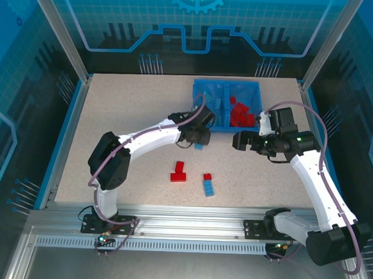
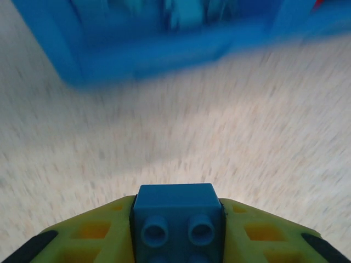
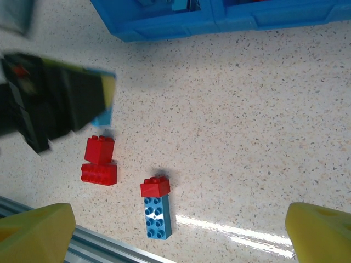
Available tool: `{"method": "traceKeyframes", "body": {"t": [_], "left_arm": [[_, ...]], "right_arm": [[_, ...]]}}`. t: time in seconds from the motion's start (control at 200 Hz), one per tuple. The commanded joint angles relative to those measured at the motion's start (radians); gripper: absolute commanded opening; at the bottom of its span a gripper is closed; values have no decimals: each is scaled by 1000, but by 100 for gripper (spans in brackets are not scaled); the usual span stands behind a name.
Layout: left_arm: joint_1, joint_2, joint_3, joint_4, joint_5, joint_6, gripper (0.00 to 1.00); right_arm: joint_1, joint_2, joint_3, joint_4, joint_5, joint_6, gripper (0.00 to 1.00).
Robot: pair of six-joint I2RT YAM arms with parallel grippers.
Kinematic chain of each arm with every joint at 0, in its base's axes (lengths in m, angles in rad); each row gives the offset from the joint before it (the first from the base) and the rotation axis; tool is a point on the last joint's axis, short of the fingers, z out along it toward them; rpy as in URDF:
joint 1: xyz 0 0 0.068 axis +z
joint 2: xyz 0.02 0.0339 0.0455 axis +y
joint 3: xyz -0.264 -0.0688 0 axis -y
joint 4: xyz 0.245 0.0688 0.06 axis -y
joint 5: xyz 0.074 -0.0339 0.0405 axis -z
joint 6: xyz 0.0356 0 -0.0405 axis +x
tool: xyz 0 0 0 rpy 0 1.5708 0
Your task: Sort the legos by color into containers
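With my left gripper [image 1: 197, 138] closed tight on a light blue lego brick [image 2: 176, 211], the blue bin's left compartment [image 1: 201, 91], already holding light blue bricks [image 1: 216, 104], lies just ahead over its near wall, closest to my arm.

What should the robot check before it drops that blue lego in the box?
1. Left gripper shut on blue lego: ok.
2. Left compartment is where blue goes: ok.
3. Lego higher than the bin wall: cannot tell, blurred.
4. Right gripper open, off to the side: ok.
5. Table all sorted: not ok; red legos and a loose blue lego lie there.
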Motion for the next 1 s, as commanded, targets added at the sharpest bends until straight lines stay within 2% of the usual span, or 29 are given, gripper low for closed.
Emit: {"method": "traceKeyframes", "body": {"t": [0.0, 0.195, 0.405, 0.495, 0.615, 0.695, 0.895, 0.995], "left_arm": [[39, 22, 141, -36, -61, 94, 36], [74, 178, 429, -71, -100, 164, 36], [80, 417, 793, -149, -180, 281, 36], [86, 528, 984, -218, -188, 329, 36], [98, 714, 1319, -355, -186, 374, 36], [115, 701, 1265, -318, -144, 363, 37], [121, 705, 1255, -298, -148, 403, 41], [123, 703, 1255, -281, -138, 403, 51]], "right_arm": [[21, -19, -1, 6, -5, 22, 100], [22, -27, 6, -4, 7, 25, 100], [25, -37, 22, -27, 16, 21, 100], [26, -44, 27, -41, 20, 18, 100], [26, -61, 30, -62, 35, 11, 100], [24, -70, 28, -63, 39, 14, 100], [27, -63, 48, -77, 41, 14, 100], [26, -62, 51, -78, 37, 20, 100]]}}
